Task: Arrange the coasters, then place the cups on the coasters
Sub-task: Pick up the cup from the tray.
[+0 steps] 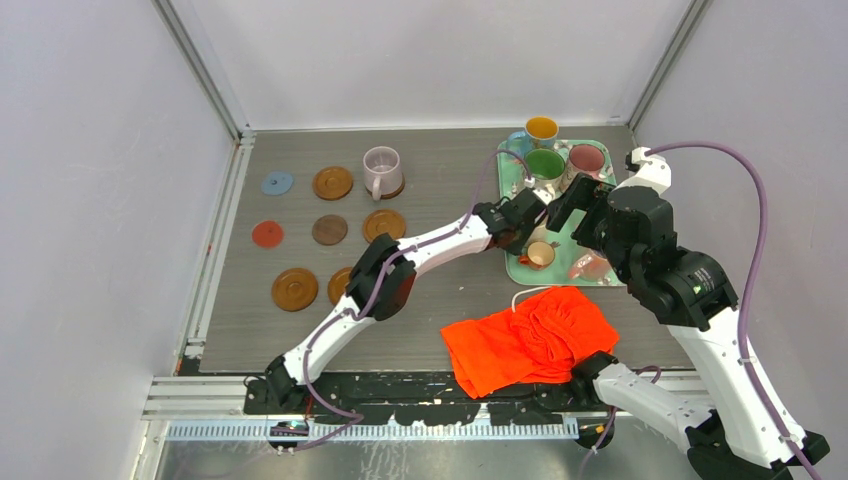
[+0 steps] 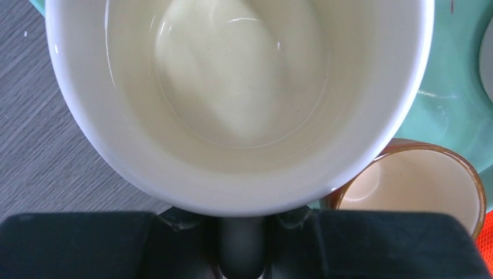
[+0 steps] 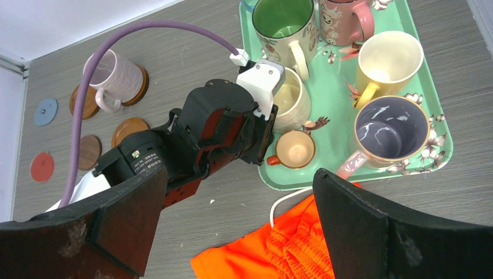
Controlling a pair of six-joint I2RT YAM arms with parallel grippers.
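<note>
A cream cup (image 2: 238,99) stands at the left edge of the teal tray (image 3: 331,96). My left gripper (image 2: 244,232) is shut on its handle side, and the rim hides the handle. A tiny orange cup (image 2: 415,186) sits just in front of it. A lilac cup (image 1: 383,172) stands on a brown coaster. Other coasters lie at the left: blue (image 1: 277,183), red (image 1: 267,234), and several brown ones (image 1: 333,183). My right gripper (image 3: 250,226) hangs open above the tray, holding nothing.
The tray also carries a green-inside cup (image 3: 283,26), a pink cup (image 3: 343,17), a yellow cup (image 3: 388,61) and a grey-inside cup (image 3: 390,131). An orange cloth (image 1: 530,340) with a white cord lies in front of the tray. White walls close in the table.
</note>
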